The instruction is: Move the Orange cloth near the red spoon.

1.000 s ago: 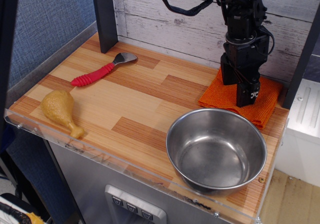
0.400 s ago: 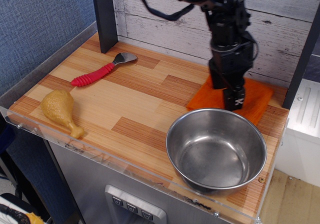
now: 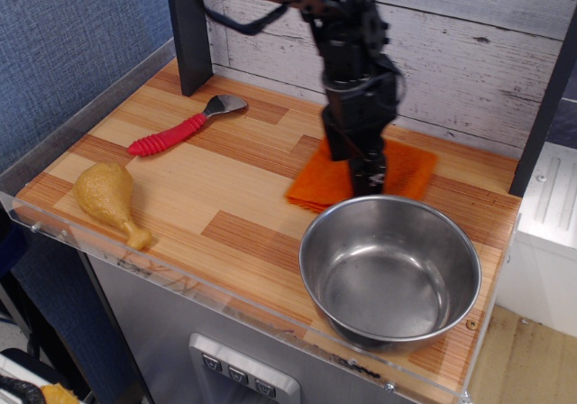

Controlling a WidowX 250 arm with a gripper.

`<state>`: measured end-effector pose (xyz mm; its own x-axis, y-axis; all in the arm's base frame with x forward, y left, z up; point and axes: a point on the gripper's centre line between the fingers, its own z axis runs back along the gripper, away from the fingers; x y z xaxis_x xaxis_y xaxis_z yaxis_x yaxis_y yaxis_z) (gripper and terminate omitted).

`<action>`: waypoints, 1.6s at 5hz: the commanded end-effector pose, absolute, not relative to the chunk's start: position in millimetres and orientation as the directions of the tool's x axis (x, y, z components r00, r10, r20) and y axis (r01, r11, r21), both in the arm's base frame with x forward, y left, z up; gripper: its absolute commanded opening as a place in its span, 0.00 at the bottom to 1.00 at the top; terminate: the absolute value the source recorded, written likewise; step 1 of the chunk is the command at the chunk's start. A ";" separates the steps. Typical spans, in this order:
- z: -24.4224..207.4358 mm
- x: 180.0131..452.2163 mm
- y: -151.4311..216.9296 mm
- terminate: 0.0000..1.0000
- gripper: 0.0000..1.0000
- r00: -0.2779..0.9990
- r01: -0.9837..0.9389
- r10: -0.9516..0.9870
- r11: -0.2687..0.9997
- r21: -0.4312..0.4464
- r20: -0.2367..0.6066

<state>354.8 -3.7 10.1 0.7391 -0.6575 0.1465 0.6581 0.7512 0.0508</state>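
Observation:
The Orange cloth point(image 3: 317, 184) lies on the wooden tabletop point(image 3: 236, 192) just behind the steel bowl, right of centre. My gripper point(image 3: 368, 186) comes down from above onto the middle of the cloth and is wide open; its black body hides part of the fabric. The red spoon point(image 3: 171, 134) lies at the back left, ridged red handle pointing front-left and grey head toward the back wall. The cloth's left edge is well to the right of the spoon, with bare wood between them.
A steel bowl point(image 3: 315, 228) stands at the front right, its rim close to the cloth. A tan toy drumstick point(image 3: 108, 197) lies at the front left. A dark post point(image 3: 187, 25) stands at the back left, and a white plank wall behind.
My gripper has moved left from the back right corner, and the Orange cloth has moved left with it. The spoon, drumstick and bowl have not moved.

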 end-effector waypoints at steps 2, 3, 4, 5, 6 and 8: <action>29.3 324.0 68.6 0.00 1.00 0.833 0.501 -0.527 0.847 0.177 0.166; 32.0 314.9 82.0 0.00 1.00 0.861 0.451 -0.480 0.874 0.183 0.171; 31.6 311.9 89.1 0.00 1.00 0.876 0.426 -0.454 0.887 0.180 0.164; 32.8 309.4 93.2 0.00 1.00 0.884 0.411 -0.438 0.895 0.175 0.165; 34.5 309.1 94.5 0.00 1.00 0.882 0.415 -0.443 0.892 0.177 0.164; 75.7 331.5 81.0 0.00 1.00 0.841 0.474 -0.497 0.868 0.150 0.213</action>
